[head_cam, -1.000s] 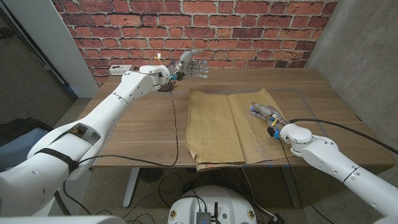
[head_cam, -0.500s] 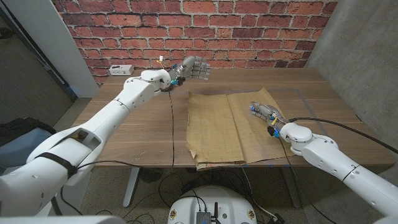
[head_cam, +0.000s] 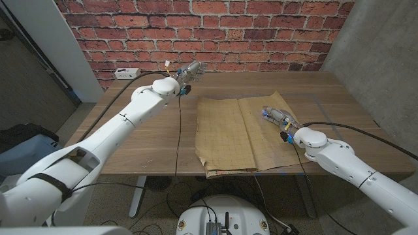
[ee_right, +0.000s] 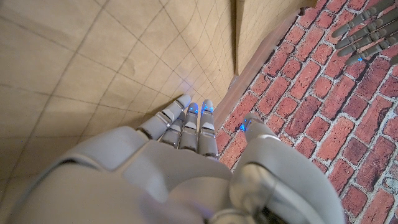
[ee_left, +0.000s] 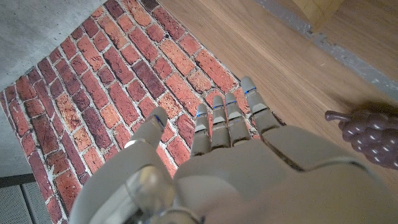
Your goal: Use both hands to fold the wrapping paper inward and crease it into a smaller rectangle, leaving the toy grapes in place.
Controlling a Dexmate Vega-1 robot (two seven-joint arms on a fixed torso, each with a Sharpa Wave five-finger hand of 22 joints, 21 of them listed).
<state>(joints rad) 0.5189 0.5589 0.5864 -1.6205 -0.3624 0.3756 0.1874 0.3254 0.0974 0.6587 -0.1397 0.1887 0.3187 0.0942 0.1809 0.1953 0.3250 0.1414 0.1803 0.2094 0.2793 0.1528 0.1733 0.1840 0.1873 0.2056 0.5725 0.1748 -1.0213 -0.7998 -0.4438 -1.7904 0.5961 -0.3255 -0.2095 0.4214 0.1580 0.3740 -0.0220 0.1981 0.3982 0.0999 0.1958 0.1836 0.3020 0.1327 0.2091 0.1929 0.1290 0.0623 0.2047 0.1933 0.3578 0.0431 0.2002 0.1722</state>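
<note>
Here, the wrapping paper [head_cam: 245,134] is being seen lying partly folded on the wooden table [head_cam: 144,130], toward its right half, with a crease running from its far edge to its near edge and its near edge reaching the table's front. In the right wrist view the paper [ee_right: 93,68] is showing a faint printed grid and a doubled flap along the fold.

The right hand [head_cam: 277,118] is being rested on the right part of the paper, its fingers [ee_right: 186,121] being held straight and close together, laid along the sheet; nothing is being gripped by it.

The left hand [head_cam: 190,70] is being held up above the far left part of the table, near the brick wall [head_cam: 261,32] and well apart from the paper. In the left wrist view its fingers [ee_left: 227,118] are being kept extended and side by side, with the thumb standing apart; nothing is being held.

The toy grapes [ee_left: 372,135], a dark purple bunch, are being seen in the left wrist view lying on the bare wood just beside the left hand [ee_left: 249,168], untouched by it. Whether they are lying close to the paper's far corner cannot be told.

A white power strip [head_cam: 127,72] is lying at the table's far left edge.
</note>
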